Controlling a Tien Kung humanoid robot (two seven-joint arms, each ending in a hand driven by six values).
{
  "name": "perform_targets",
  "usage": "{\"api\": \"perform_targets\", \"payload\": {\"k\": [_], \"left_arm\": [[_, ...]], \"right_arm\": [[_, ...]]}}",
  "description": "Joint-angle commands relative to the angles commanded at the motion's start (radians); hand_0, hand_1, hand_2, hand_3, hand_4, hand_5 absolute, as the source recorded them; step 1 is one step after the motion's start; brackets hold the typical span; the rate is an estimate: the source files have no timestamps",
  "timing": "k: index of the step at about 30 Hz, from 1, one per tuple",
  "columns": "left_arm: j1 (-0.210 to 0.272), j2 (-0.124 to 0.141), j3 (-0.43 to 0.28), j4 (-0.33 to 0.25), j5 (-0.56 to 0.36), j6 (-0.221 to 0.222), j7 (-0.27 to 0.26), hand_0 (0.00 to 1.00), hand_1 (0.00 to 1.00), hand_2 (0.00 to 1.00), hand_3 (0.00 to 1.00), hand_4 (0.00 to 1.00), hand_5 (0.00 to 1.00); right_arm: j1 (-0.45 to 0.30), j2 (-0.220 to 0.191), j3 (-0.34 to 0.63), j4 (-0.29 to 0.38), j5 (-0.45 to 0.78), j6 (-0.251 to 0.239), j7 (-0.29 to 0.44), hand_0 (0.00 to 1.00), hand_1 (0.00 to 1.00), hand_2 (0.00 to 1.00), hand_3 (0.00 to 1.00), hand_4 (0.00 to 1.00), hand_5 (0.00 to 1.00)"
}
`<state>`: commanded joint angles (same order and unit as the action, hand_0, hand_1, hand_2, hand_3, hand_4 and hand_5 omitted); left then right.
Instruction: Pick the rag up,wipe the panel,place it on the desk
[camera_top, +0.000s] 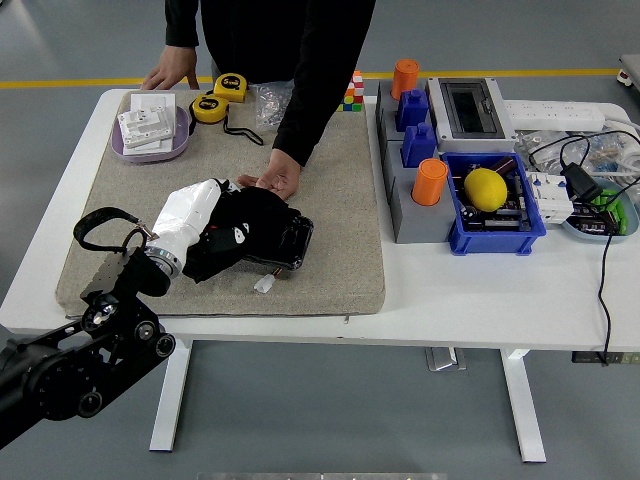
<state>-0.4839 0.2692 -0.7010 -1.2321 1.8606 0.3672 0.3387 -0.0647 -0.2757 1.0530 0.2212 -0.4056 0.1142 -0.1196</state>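
You are mid-wipe: your left robot hand (235, 238) is pressing the dark rag (255, 215) onto the black panel (285, 240), a person's hand (275, 180) is steadying it, and setting the rag on the bench (470, 290) is remaining.

I see the mat (330, 240) occupying the left-centre of the table (480, 300). The panel (285, 240) lies mid-mat, left hand (225, 235) upon it, the person's hand (275, 180) touching its upper edge. The tray (150, 130) sits upper left, tape measures (220, 97) to its right. The bin (495, 205) holding a lemon (486, 189) is right of centre.
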Motion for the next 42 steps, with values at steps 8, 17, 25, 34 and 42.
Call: {"api": "perform_targets", "payload": {"k": [8, 17, 25, 34, 42], "left_arm": [[-0.020, -0.007, 0.051, -0.021, -0.003, 0.001, 0.005, 0.301, 0.227, 0.625, 0.527, 0.339, 0.018], [-0.042, -0.031, 0.094, -0.041, -0.009, -0.002, 0.013, 0.302, 0.227, 0.625, 0.528, 0.342, 0.017], [-0.046, -0.038, 0.099, -0.030, -0.014, 0.001, 0.013, 0.303, 0.227, 0.625, 0.528, 0.342, 0.020], [-0.037, -0.037, 0.067, -0.003, 0.000, 0.007, 0.025, 0.299, 0.227, 0.623, 0.528, 0.344, 0.021], [-0.028, -0.027, 0.030, 0.015, 0.020, 0.024, 0.038, 0.292, 0.228, 0.622, 0.528, 0.344, 0.021]], "right_arm": [[0.002, -0.001, -0.002, -0.001, 0.002, 0.002, 0.000, 0.741, 0.661, 0.696, 0.610, 0.998, 0.542], [0.006, -0.001, -0.007, -0.004, 0.005, 0.005, 0.000, 0.741, 0.661, 0.696, 0.610, 0.998, 0.543], [0.005, -0.001, -0.007, -0.003, 0.005, 0.003, -0.002, 0.741, 0.660, 0.696, 0.610, 0.998, 0.543], [0.002, -0.001, -0.010, 0.000, 0.007, 0.001, -0.004, 0.741, 0.661, 0.696, 0.610, 0.998, 0.542], [-0.001, 0.000, -0.009, 0.000, 0.007, 0.000, -0.005, 0.740, 0.661, 0.696, 0.610, 0.998, 0.544]]}}
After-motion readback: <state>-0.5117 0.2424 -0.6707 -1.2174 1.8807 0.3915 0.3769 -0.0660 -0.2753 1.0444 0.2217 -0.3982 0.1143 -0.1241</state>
